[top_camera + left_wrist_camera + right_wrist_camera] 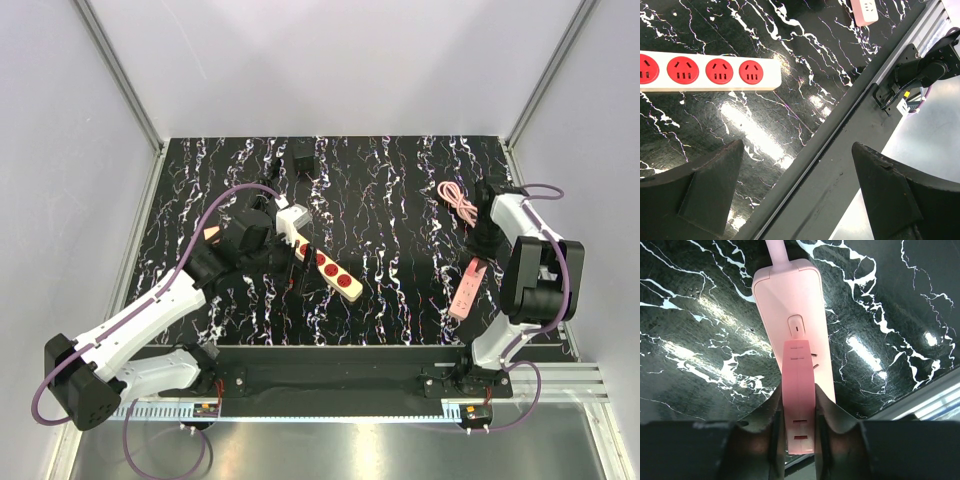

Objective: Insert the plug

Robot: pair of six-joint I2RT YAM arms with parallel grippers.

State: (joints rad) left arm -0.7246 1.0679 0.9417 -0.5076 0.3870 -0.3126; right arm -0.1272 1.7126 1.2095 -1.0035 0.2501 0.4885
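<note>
1. My left gripper (797, 150) is spread wide with nothing between its fingers. It hangs over the dark marbled surface (400, 230).
2. In that wrist view the cream power strip (705, 72) lies at about 10 o'clock from the gripper, flat on the surface. Four red sockets face up, and the strip is apart from both fingers.
3. My right gripper (799, 410) is clamped tight on a narrow pink piece (799, 390), held edge-on between the fingers.
4. Directly behind that piece, a pink strip (785, 300) lies flat on the surface. I cannot tell whether the held piece is part of it or a separate thing.
5. The plug (303, 155) sits near the far edge of the surface, at about 1 o'clock from the left gripper in the top view. It is well apart from both grippers and neither holds it. It is not in any socket of the cream power strip.
6. A coiled pink cable (457, 200) rests at roughly 12 o'clock from the pink strip, on the right side of the surface.
</note>
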